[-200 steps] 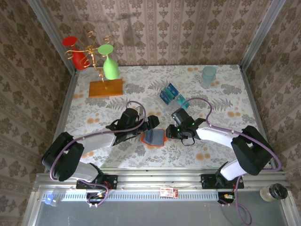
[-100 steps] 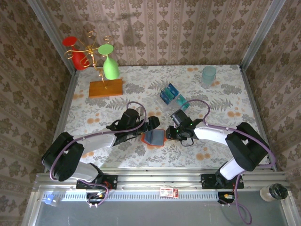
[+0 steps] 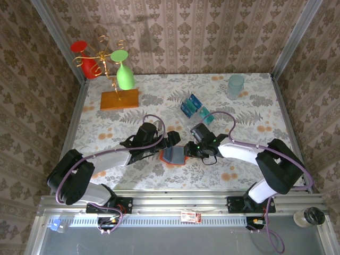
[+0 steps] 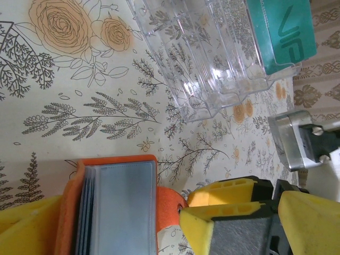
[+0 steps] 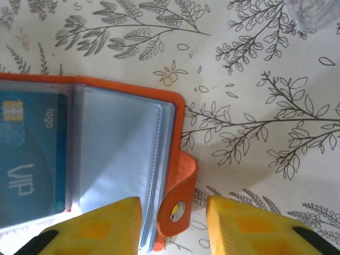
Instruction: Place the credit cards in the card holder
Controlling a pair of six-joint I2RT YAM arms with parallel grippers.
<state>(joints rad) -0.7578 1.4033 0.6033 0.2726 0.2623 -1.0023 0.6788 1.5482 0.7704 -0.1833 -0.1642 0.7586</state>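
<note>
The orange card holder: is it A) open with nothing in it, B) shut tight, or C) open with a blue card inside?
C: the right wrist view shows the card holder lying open, with a blue card marked VIP in its left side.

A clear tray [image 4: 202, 64], wooden slab [image 3: 119, 99] and pale cup [image 3: 236, 85] on floral table [image 3: 255, 122].

The right gripper [image 3: 187, 151] sits further left than a second ago, now right up against the right edge of the card holder [image 3: 171, 155]
</note>
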